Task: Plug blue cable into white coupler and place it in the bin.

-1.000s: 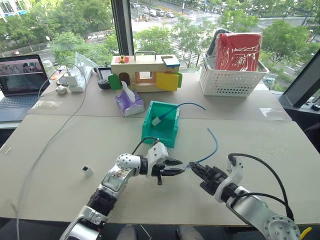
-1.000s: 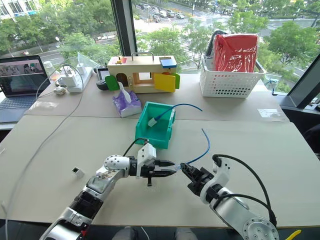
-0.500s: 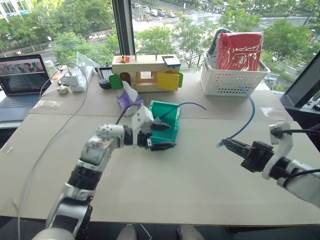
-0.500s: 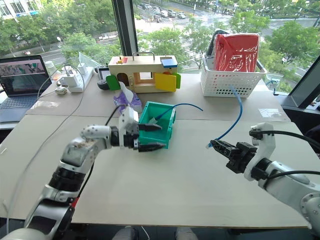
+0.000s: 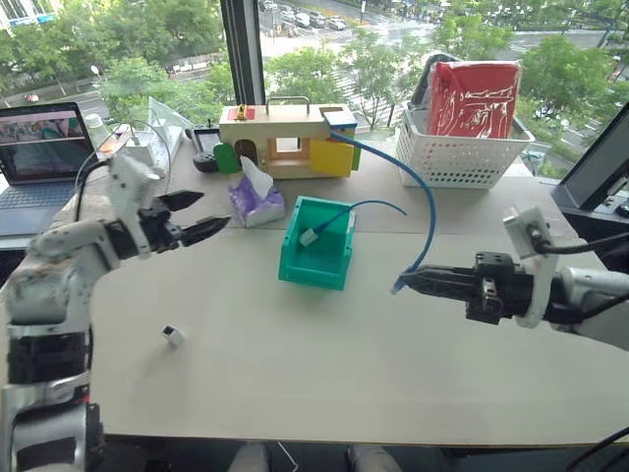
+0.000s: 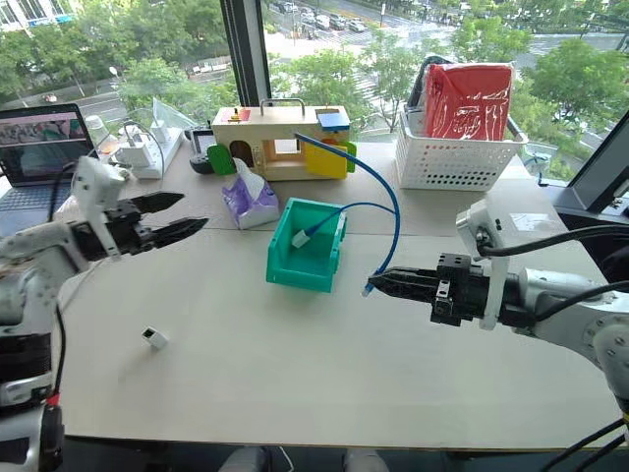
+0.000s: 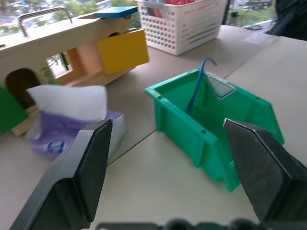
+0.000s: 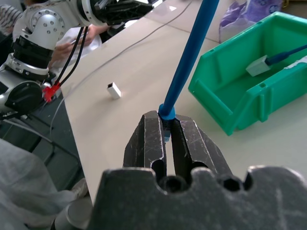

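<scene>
The blue cable [image 5: 417,197] is in our right gripper [image 5: 408,282], pinched close behind its clear plug, and from there it arches up and back over the table with its far end hanging free in front of the wooden toy house [image 5: 288,141]. In the right wrist view the two fingers [image 8: 184,141] are closed tight on the cable just behind the plug. The white coupler [image 5: 173,335] lies on its own on the table top, near our left side and well apart from both grippers. Our left gripper [image 5: 201,213] is held above the table with its jaws spread wide and nothing between them. The teal bin [image 5: 316,266] sits between the two arms and already holds another blue cable [image 5: 356,208] ending in a white block [image 5: 308,237], which is not ours to handle.

We judge the step in hand to be the fetching of the coupler, with the cable ready and the plugging not yet begun. Next we need the left gripper to come down over the coupler and pick it up with its socket facing the plug, so that the right can push the plug in. The block is tiny, so we expect the grip to need care
</scene>
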Available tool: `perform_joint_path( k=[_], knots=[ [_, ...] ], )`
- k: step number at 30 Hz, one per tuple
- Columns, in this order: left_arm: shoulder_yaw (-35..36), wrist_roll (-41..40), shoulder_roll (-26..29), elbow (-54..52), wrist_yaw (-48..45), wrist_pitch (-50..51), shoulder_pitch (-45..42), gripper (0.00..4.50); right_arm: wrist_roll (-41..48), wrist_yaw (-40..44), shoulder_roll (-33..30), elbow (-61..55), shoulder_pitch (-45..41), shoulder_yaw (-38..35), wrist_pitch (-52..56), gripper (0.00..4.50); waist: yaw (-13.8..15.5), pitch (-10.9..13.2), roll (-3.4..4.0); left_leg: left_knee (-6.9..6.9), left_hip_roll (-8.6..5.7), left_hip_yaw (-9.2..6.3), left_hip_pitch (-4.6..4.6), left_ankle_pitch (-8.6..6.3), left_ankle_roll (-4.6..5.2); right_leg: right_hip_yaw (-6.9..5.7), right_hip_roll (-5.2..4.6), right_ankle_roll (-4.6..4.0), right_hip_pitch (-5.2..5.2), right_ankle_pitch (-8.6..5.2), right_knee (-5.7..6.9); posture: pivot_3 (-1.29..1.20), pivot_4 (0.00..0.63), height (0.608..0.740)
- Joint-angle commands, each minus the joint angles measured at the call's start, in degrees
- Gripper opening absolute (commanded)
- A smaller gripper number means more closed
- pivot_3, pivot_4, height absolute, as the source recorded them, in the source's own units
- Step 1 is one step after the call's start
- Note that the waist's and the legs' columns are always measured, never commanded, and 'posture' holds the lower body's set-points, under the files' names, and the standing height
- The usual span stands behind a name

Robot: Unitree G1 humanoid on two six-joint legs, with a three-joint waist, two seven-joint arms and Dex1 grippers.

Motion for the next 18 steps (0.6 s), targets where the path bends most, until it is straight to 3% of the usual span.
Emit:
perform_joint_path(
  k=[1,4,8,14,18],
  knots=[
    [9.7,-3.1,2.1,-9.1,1.6,2.1,9.0,3.98,-6.2,4.2,3.7,5.1,-6.7,4.8,0.4,0.00,-0.1,0.0,-0.04,-0.01,0.01,0.01,0.00,0.00,-0.01,0.00,0.00,-0.02,-0.04,0.01,0.02,0.00,0.150,0.734],
    [16.5,-2.0,1.8,-10.2,3.0,-0.9,17.8,3.98,-11.8,3.8,8.4,10.3,-12.0,9.0,1.2,0.00,-0.1,0.0,-0.06,-0.02,0.03,0.03,-0.13,0.03,-0.05,0.00,0.01,-0.07,-0.34,0.04,0.22,0.00,0.150,0.734],
    [22.4,-4.4,-3.2,-17.6,2.9,-2.8,31.2,3.98,-16.2,6.7,13.1,14.0,-16.9,12.7,2.7,0.00,0.0,0.1,-0.07,-0.02,0.03,0.07,-0.28,0.07,-0.13,-0.03,-0.03,-0.18,-0.57,0.10,0.27,0.00,0.150,0.734],
    [20.5,-6.8,-13.8,-23.9,5.7,-5.8,42.3,3.98,-19.0,9.1,16.3,16.1,-19.9,12.5,5.1,0.00,0.7,0.1,-0.12,-0.01,0.03,0.03,-0.33,0.07,-0.14,-0.16,-0.05,-0.21,-0.55,0.12,0.24,0.00,0.150,0.734],
    [18.5,-6.2,-16.6,-24.9,7.0,-7.8,47.1,3.98,-20.6,9.7,16.7,16.0,-19.8,11.7,6.0,0.00,0.6,0.1,-0.13,-0.01,0.04,0.02,-0.32,0.07,-0.14,-0.17,-0.03,-0.24,-0.55,0.13,0.26,0.00,0.150,0.734]
  ],
)
